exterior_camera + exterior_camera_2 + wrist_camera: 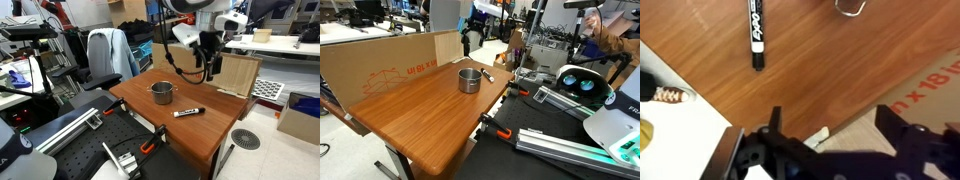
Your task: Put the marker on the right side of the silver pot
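The marker (188,111) lies flat on the table (215,135), near the pot (162,93) but not touching it. In an exterior view it sits to the picture's right of the pot and closer to the camera. In the wrist view we see the marker (756,30) lengthwise, with one black end showing and a black and white middle. That middle carries the lettering "EXPO". A shiny pot handle (848,8) pokes in at the top edge.

The gripper (830,128) is spread wide with nothing between its fingers. It hangs above the table edge by the cardboard (930,85), well clear of the marker. On the cardboard we read part of a red print, "n x 18 i", cut off by the frame. In an exterior view the cardboard (420,68) shows red lettering upside down.
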You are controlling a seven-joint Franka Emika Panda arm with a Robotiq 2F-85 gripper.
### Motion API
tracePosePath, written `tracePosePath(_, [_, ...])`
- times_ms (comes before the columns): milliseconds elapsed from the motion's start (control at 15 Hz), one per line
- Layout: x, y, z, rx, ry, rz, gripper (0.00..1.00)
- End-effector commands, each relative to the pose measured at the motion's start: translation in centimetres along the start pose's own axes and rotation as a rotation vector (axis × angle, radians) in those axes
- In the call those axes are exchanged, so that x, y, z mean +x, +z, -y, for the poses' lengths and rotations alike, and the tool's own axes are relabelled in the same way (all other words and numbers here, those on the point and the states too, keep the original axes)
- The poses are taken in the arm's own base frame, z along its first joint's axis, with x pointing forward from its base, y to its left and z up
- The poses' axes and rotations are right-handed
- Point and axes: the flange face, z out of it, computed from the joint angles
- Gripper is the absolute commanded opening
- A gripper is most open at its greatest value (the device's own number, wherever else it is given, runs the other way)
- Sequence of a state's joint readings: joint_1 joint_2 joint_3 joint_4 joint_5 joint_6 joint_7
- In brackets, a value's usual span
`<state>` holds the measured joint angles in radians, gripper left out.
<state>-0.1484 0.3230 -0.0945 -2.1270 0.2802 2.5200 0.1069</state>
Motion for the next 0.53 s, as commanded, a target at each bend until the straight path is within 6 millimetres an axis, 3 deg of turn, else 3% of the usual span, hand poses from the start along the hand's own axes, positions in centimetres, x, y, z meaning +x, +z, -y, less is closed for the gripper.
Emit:
tracePosePath(0, [-0.46,-0.74,0.18,0.004,-0.001,0.002,1.0])
tracePosePath(467, [-1.14,-0.27,-0.43,-0.002,0.007,0.018,1.0])
